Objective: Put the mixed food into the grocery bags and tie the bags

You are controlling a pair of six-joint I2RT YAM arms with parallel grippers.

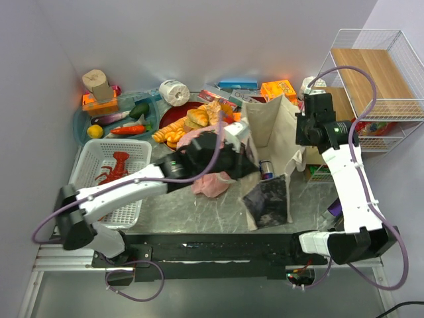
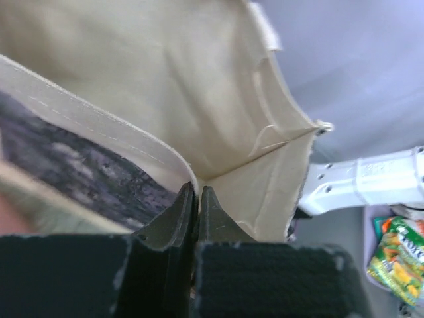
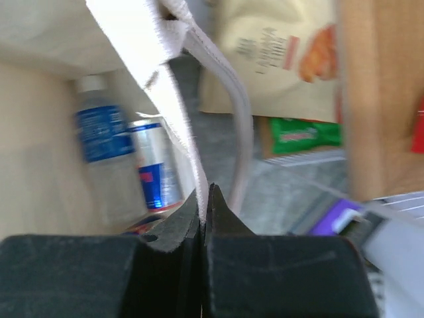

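— Where does the canvas tote [image 1: 281,132] sit?

— Your left claw [image 2: 197,197] is pinched tight on its left rim, with the cloth caught between the fingers. Your right claw [image 3: 205,197] is clamped the same way on the opposite rim, beside the strap [image 3: 238,132]. The tote stands open between them on the surface [image 1: 199,211], dark panel on the near side.

— And the count?

— Two bags: the tote, and one pink plastic bag [image 1: 213,184] crumpled beside your left arm, just left of the tote. Inside the tote are one blue-labelled bottle [image 3: 101,142] and two cans [image 3: 154,173], side by side. Farther back, on the tray [image 1: 79,122] at the left: one lemon [image 1: 95,131], one carrot, one cucumber [image 1: 140,109] and one eggplant [image 1: 109,119], well apart from both claws.
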